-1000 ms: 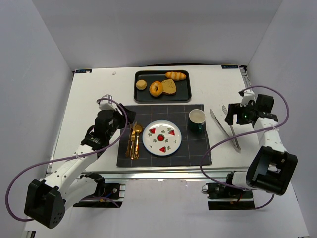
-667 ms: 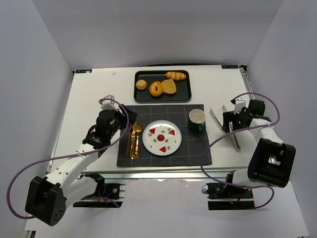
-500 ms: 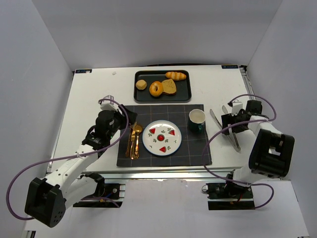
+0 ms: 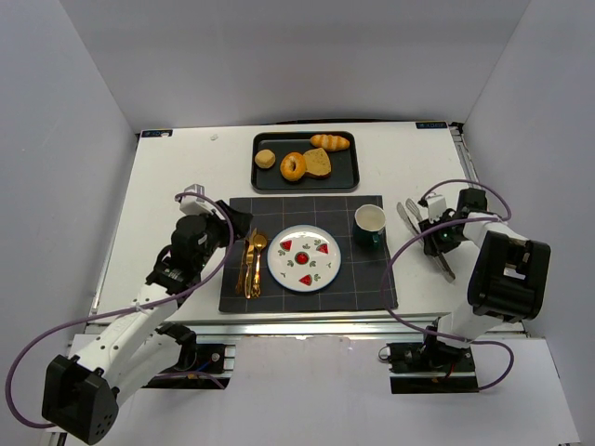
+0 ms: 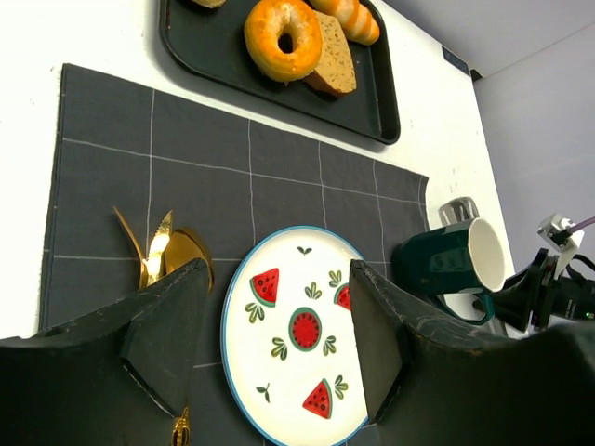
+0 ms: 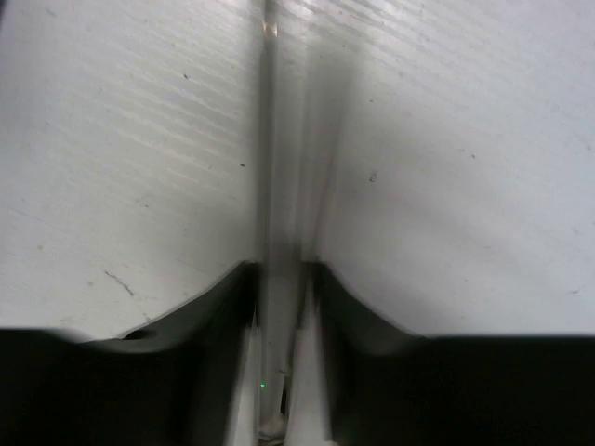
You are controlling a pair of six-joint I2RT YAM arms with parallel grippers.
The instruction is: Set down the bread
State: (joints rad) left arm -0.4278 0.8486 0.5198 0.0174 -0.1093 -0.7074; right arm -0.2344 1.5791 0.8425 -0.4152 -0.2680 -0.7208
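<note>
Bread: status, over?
Left hand open, above the placemat's left edge. Right hand shut on tongs, low at the table. Bread untouched on tray. Nothing blocking plate.

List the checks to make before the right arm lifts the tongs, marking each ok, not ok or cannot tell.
1. Tongs lie between the fingers of the right gripper: ok, they fill the narrow gap.
2. Grip firm on them: cannot tell, the right wrist view is blurred.
3. Bread ready on the tray: ok, four pieces lie there.
4. Plate free of food: ok.
5. Left gripper out of the way: ok, open over the left part of the placemat, near the cutlery.
</note>
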